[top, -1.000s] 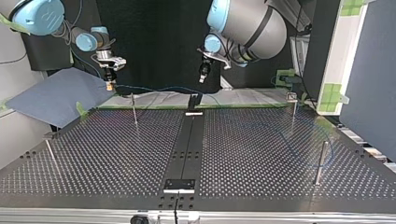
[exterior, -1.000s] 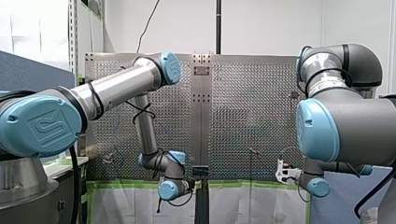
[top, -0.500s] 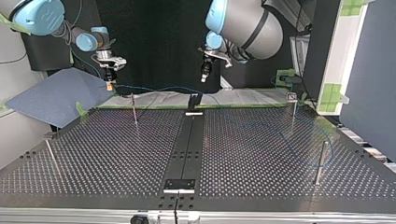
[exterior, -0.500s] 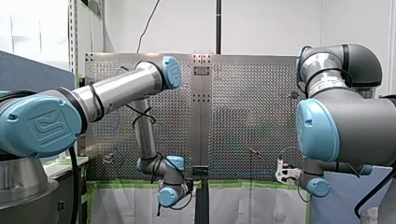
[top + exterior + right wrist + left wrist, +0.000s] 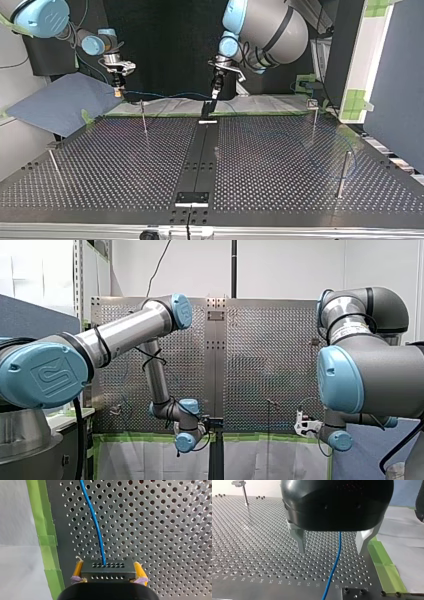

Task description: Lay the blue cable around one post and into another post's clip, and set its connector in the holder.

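Right tool (image 5: 108, 567) clamped on connector (image 5: 100, 572); cable (image 5: 96, 522) runs from it over the table (image 5: 162, 530). Left tool (image 5: 332, 550) open, cable between its fingers, clear of both.

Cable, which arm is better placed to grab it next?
Left. The left pincer is open, the cable running between its fingers; the right pincer is shut on the connector.

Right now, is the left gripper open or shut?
Open: on the left gripper the fingers stand apart, the blue cable passing between, touching neither.
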You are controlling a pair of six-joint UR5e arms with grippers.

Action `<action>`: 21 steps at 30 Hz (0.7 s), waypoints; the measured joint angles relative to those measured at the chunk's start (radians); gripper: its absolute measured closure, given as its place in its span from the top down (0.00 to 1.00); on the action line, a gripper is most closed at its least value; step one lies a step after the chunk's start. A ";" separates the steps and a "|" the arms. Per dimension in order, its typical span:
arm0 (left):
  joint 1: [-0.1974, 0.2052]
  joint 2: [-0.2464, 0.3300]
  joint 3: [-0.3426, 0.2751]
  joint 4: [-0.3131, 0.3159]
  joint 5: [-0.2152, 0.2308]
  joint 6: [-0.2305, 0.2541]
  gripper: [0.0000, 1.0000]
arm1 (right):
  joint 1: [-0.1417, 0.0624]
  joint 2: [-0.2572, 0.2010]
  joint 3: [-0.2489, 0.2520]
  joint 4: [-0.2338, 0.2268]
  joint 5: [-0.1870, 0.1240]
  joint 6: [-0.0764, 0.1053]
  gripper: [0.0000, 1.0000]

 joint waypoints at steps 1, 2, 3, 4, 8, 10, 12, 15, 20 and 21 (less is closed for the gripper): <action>0.000 0.000 0.005 -0.006 0.003 0.001 0.99 | 0.001 0.000 0.000 0.000 0.000 0.000 0.00; 0.000 0.000 0.009 -0.012 0.006 0.002 0.99 | 0.001 0.000 0.000 0.000 0.000 0.000 0.00; 0.000 0.000 0.014 -0.018 0.008 0.004 0.99 | 0.001 0.000 0.000 0.000 0.000 0.000 0.00; 0.001 -0.001 0.023 -0.027 0.010 0.008 0.99 | 0.002 0.000 0.000 0.000 0.000 0.000 0.00; 0.002 -0.002 0.050 -0.062 0.013 0.020 0.99 | 0.003 0.000 0.000 0.000 0.000 0.000 0.00; 0.003 -0.003 0.059 -0.081 0.013 0.024 0.99 | 0.004 0.000 0.000 0.000 0.000 0.000 0.00; 0.005 -0.003 0.062 -0.096 0.013 0.025 0.99 | 0.005 0.000 0.000 0.000 0.000 0.000 0.00; 0.007 -0.003 0.065 -0.123 0.013 0.026 0.99 | 0.005 0.000 0.000 0.000 0.000 0.000 0.00; 0.012 -0.003 0.075 -0.157 0.010 0.030 0.99 | 0.005 0.000 0.000 0.000 0.000 0.000 0.00; 0.014 -0.003 0.079 -0.163 0.010 0.033 0.99 | 0.005 0.000 0.000 0.000 0.000 0.000 0.00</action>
